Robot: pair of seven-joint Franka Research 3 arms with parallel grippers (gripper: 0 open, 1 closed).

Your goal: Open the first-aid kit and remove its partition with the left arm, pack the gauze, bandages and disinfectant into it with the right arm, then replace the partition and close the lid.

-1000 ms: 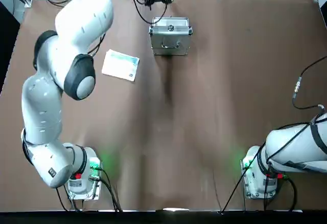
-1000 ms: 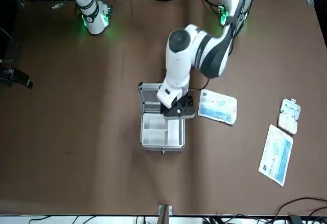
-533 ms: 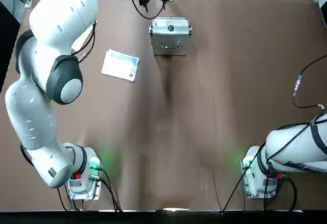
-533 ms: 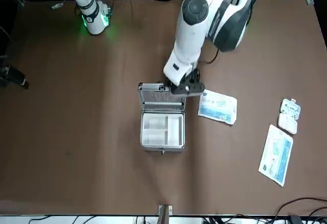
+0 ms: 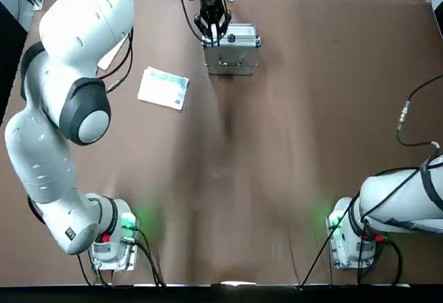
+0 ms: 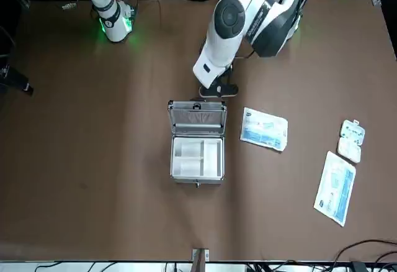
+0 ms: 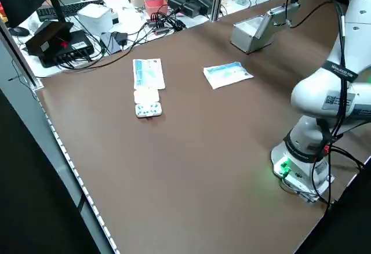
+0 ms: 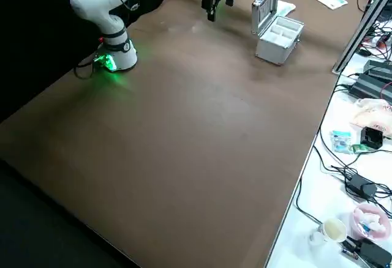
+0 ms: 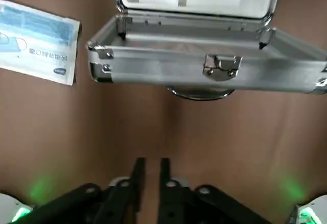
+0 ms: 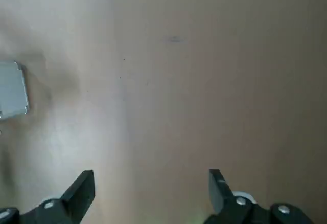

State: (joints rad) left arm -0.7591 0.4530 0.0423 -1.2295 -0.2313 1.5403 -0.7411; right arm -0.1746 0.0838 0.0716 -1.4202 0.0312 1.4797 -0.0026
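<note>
Left: a flat blue-and-white printed packet point(image 6: 264, 129) is lying beside the case. Next, the left gripper point(image 9: 152, 163) is hanging by the robot-facing side of the open silver metal case point(image 8: 277, 48), near the worktop's far edge. Its fingers are holding nothing, standing narrowly apart. The pale, whitish rectangular partition point(image 6: 187, 166) is sitting in the case, its long axis running left-right, roughly along the line between those fingers. It is lying beyond them, toward the far edge; the raised silver lid point(image 6: 198, 118) is standing between, so reaching it probably means clearing the lid. Right: the idle right gripper point(image 10: 152, 183) is waiting farther off, fingers wide and empty.
</note>
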